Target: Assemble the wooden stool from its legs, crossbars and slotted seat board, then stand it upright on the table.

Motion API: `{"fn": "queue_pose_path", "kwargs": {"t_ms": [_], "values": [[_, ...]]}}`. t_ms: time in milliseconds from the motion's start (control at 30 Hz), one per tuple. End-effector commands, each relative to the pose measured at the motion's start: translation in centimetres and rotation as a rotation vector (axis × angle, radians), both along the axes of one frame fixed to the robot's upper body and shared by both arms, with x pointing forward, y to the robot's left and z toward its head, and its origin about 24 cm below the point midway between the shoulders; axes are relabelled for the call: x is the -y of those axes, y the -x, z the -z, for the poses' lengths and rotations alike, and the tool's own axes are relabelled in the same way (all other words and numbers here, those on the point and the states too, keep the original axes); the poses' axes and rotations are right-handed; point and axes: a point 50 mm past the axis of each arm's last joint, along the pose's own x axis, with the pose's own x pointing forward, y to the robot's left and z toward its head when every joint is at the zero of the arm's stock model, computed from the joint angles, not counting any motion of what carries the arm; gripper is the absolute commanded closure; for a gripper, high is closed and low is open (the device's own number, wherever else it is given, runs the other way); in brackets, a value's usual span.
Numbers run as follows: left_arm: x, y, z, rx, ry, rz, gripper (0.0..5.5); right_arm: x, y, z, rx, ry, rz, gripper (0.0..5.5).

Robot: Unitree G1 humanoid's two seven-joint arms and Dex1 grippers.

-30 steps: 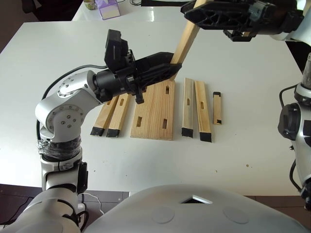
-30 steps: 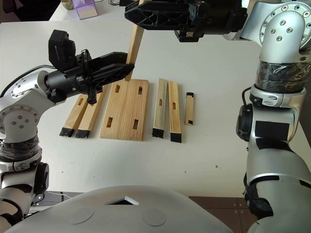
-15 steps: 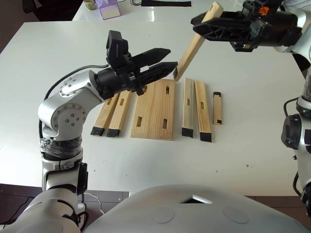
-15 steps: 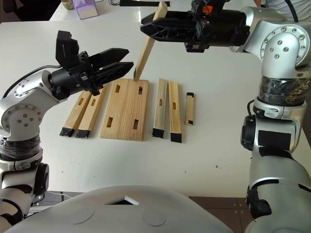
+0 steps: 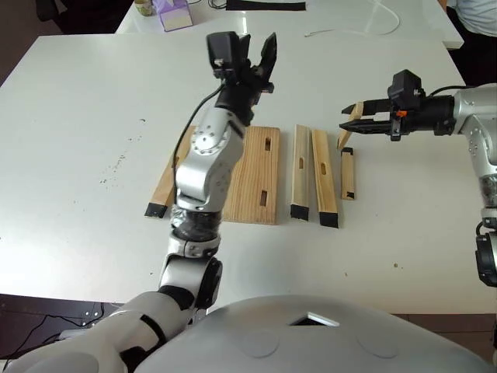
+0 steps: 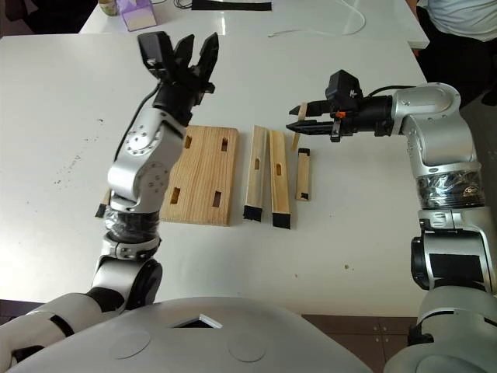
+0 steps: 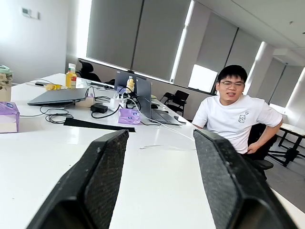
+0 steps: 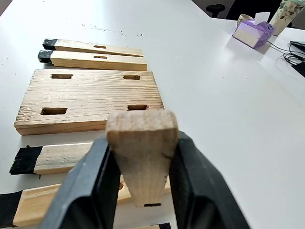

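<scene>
One white worktop (image 5: pixel 93 101) carries all the parts. At its middle lies one seat board (image 6: pixel 206 175), flat, with four slots cut through it, two toward the far end and two toward the near end.

Four long legs lie flat, running from 12 to 6 o'clock, each with a black tip at the near end. Two lie side by side at 9 o'clock of the board, the outer leg (image 8: pixel 95 46) and the inner leg (image 8: pixel 95 59). The other two lie at 3 o'clock of it, a first right leg (image 5: pixel 300 171) just beside the board and a second right leg (image 5: pixel 323 175) just beside that one.

The left claw (image 5: pixel 259 39) is raised over the 12 o'clock end of the board, pointing up and away. Its two fingers are spread wide and it has hold of nothing.

The right claw (image 5: pixel 351 118) sits at 2 o'clock of the board, clamped on one wooden bar (image 8: pixel 142 152), a finger pressed to each side. The bar is tilted, its lower end near the far end of the short bar; whether it touches the worktop cannot be told.

One short bar (image 5: pixel 348 172) lies flat at 3 o'clock of the second right leg, a little apart, black at both ends.

One purple tissue box (image 5: pixel 172 12) stands on the next table, at 11 o'clock.
</scene>
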Motion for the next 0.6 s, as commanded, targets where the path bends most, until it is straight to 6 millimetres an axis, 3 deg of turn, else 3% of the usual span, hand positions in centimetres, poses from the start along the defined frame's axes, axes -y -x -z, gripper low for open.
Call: {"fn": "queue_pose_path", "kwargs": {"t_ms": [33,100,200,600], "values": [[0.3,-0.4,1.7,-0.045,-0.047,-0.089,2.97,-0.9,0.3,1.0,-0.008,-0.022,-0.055,4.19],[-0.1,-0.6,3.2,-0.114,-0.04,-0.142,2.97,-1.5,0.8,1.6,-0.024,-0.039,-0.091,4.19],[-0.7,-0.8,3.9,-0.176,0.049,-0.165,2.97,-1.8,1.4,2.4,-0.049,-0.038,-0.121,4.19],[-0.4,-1.0,4.3,-0.21,0.114,-0.098,2.97,-1.2,1.4,2.6,-0.081,-0.031,-0.137,4.19]]}}
